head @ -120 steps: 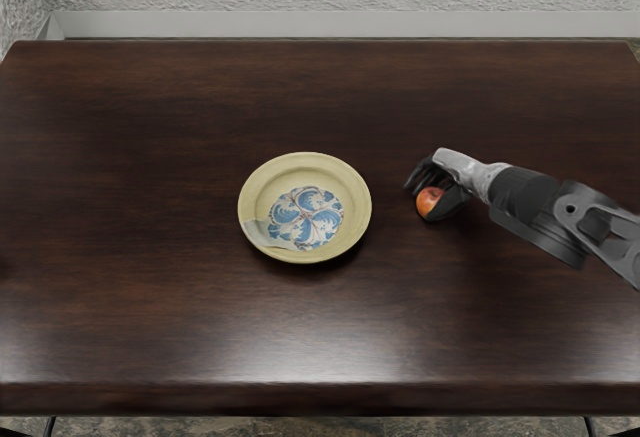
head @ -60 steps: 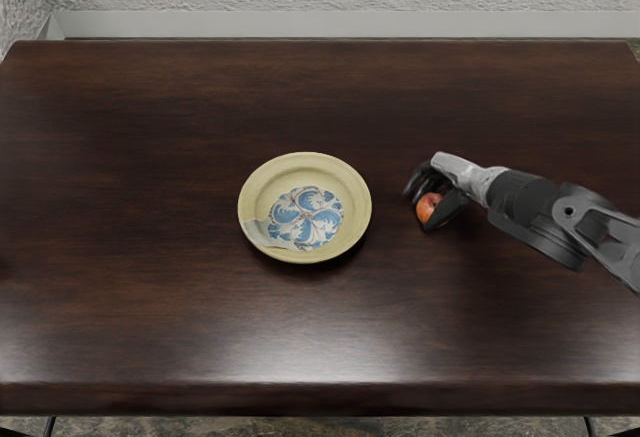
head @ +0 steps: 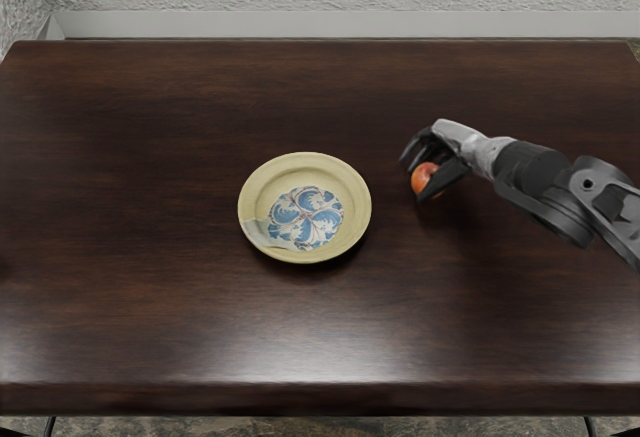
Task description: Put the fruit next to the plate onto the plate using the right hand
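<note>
A small red-orange fruit (head: 424, 177) sits inside the curled dark fingers of my right hand (head: 428, 165), whose arm comes in from the right edge. The hand holds the fruit just above the dark table, a short way right of the plate. The cream plate (head: 304, 206) with a blue floral centre lies near the table's middle, with nothing on it. Part of the fruit is hidden by the fingers. The left arm does not show.
The dark wooden table (head: 150, 307) fills the view, with its front edge near the bottom and a grey wall strip (head: 330, 23) along the back.
My right hand closed more tightly on the fruit and rose slightly, moving up in the picture by a small amount. The plate has not moved.
</note>
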Controlling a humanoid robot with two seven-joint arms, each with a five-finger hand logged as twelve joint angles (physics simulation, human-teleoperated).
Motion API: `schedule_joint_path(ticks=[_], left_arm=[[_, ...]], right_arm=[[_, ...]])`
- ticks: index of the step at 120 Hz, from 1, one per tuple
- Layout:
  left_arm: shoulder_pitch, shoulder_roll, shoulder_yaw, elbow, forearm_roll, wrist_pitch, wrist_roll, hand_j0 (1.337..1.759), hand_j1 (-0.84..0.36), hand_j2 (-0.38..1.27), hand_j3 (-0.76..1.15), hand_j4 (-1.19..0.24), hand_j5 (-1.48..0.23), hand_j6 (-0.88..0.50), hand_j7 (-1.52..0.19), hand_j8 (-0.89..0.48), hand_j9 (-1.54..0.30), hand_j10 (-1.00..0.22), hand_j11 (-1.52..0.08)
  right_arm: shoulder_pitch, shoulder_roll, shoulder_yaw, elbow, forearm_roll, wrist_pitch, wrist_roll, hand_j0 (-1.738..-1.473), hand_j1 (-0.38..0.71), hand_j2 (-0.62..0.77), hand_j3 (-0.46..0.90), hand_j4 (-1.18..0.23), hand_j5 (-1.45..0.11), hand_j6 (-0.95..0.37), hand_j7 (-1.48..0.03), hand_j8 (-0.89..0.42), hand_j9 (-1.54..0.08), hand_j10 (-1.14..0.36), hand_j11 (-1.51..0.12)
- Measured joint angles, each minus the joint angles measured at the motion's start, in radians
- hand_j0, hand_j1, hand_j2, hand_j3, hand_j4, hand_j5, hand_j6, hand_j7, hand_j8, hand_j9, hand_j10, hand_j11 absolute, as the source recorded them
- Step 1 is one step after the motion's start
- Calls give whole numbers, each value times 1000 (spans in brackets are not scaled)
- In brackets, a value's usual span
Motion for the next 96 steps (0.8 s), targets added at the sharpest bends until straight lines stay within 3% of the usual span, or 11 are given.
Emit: schedule_joint_path(ticks=[46,93,94,96], left_arm=[[0,0,0,0,0,0,0,1658,349,0,0,0,0,0,0,0,0,0,0],[0,0,0,0,0,0,0,1658,349,0,0,0,0,0,0,0,0,0,0],[0,0,0,0,0,0,0,1658,349,0,0,0,0,0,0,0,0,0,0],[0,0,0,0,0,0,0,1658,349,0,0,0,0,0,0,0,0,0,0]], right_arm=[[29,80,62,76,26,7,0,-1658,283,304,0,-643,-859,-664,-846,-493,-848,-559,-834],[13,228,-9,49,30,7,0,-1658,285,320,0,-627,-867,-644,-839,-491,-850,-551,-823],[12,229,-11,48,30,6,0,-1657,277,239,0,-626,-869,-644,-839,-495,-853,-549,-826],[10,232,-14,46,30,6,0,-1657,269,248,0,-626,-869,-644,-839,-492,-853,-541,-827]])
